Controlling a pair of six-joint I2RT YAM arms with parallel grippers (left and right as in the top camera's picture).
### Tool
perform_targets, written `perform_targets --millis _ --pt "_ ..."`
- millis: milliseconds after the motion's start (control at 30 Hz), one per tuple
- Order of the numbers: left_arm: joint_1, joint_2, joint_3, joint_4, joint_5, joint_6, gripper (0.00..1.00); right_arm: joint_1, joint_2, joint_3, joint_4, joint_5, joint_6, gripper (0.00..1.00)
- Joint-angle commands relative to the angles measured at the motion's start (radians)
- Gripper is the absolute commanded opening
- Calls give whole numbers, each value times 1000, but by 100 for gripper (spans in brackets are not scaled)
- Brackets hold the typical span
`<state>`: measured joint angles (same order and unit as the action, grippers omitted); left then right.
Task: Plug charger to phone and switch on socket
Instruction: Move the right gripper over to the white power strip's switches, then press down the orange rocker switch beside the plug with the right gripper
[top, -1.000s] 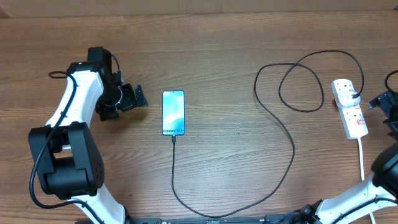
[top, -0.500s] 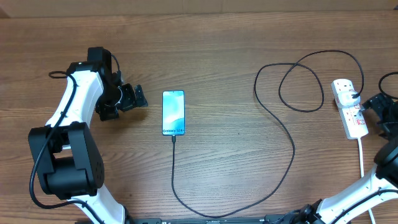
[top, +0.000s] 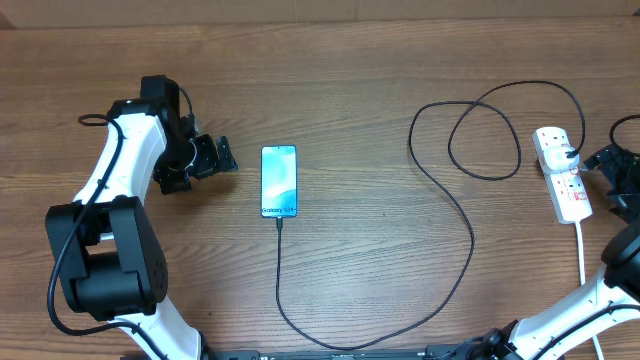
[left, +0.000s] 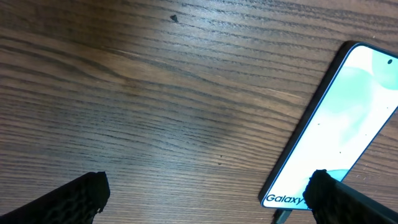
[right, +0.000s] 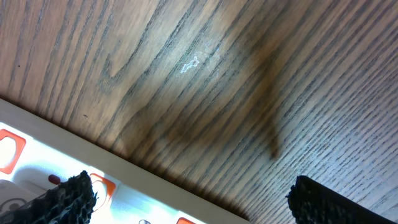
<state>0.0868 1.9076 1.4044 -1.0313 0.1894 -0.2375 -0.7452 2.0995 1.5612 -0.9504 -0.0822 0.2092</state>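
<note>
- Phone (top: 279, 181), slim glossy rectangle, lies on the grained wooden table (top: 380, 80); thin black charger (top: 470, 225) meets its short edge.
- We see left gripper (left: 205, 202) and right gripper (right: 199, 199) spread empty, the right beside the white socket (top: 562, 172).

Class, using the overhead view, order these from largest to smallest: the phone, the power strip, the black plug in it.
1-2. The power strip and phone look nearly alike: the strip is longer, the phone wider.
3. The black plug is clearly smallest.
</note>
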Motion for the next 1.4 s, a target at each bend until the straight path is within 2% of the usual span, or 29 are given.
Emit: perform_targets --millis 0,400,1367 --pt "4 -19 5 0 -7 -13 100 5 -1 -12 8 -9 -3 100" --pt "4 -19 5 0 -7 -13 100 5 -1 -68 60 -10 -5 100" --pt "4 -19 4 0 -7 -13 100 5 -1 -68 3 -53 -5 100"
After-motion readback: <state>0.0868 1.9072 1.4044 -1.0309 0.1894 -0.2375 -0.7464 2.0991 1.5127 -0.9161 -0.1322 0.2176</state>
